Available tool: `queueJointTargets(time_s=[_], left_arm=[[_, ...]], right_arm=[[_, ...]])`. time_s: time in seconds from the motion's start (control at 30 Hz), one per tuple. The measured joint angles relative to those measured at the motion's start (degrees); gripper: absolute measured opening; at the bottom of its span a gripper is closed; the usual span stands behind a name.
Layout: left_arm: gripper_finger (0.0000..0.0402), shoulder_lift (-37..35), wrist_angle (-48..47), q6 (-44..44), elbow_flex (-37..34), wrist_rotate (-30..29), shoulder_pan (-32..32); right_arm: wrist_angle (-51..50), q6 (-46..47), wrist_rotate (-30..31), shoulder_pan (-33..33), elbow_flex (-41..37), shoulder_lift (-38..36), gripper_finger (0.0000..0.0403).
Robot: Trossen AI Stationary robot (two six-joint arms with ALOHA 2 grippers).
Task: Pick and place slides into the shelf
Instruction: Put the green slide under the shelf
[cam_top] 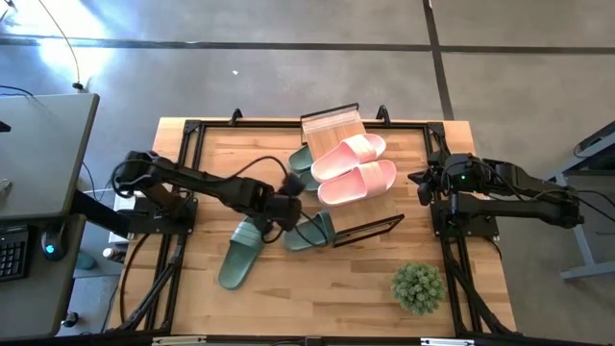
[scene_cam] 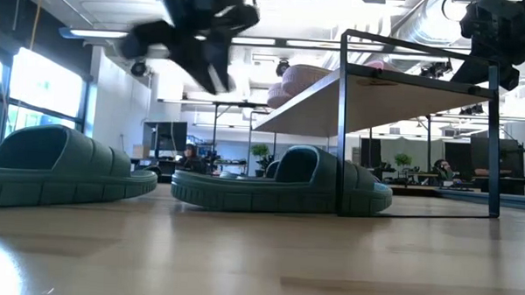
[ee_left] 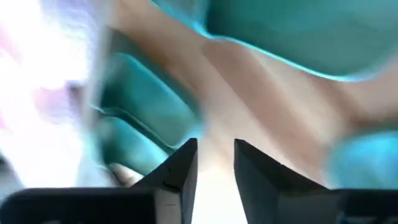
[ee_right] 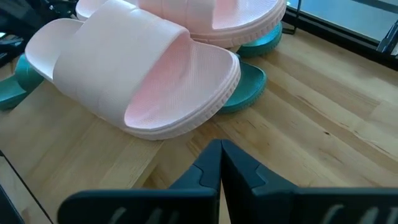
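While the pink slides lay on the shelf, we judged the left pincer, slightly apart and seemingly empty, needed to descend onto a green slide on the surface.

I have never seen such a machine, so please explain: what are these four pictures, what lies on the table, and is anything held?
Two robot arms work at a wooden table. One picture looks down from above, one looks level across the tabletop, and two come from cameras on the wrists. The left tool hangs above the green slides, slightly open, holding nothing. The right tool waits at the table's edge, shut and empty. Two pink slides lie on the shelf. A small plant stands nearby.
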Motion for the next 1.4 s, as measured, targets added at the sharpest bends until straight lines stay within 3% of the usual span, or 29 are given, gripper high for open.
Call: queueJointTargets(time_s=[0.07,0.27,0.4,0.67,0.93,1.4], left_arm=[[0.0074,-0.7,-5.0,-4.6,0.9,5.2,0.0],[0.002,-1.2,-13.8,-12.5,0.5,28.8,-0.1],[0.0006,-1.1,-6.4,-19.2,-3.7,36.5,-0.1],[0.0004,-1.1,11.0,-31.3,-12.5,33.1,-0.6],[0.0001,-0.1,11.5,-34.8,-16.9,28.6,-3.2],[0.0,5.3,23.5,-39.4,-18.9,24.8,-3.8]], right_arm=[[-0.2,-0.2,0.0,0.0,0.0,0.0,0.0],[-1.3,-0.3,-1.0,0.0,0.0,0.0,0.0],[-1.5,-0.3,-1.1,0.0,0.0,0.0,0.0],[-1.7,-0.3,-0.9,0.0,0.0,0.0,0.0],[-1.7,-0.3,-0.9,0.0,0.0,0.0,0.0],[-1.4,-0.1,-0.3,0.0,0.0,-0.8,0.0]])
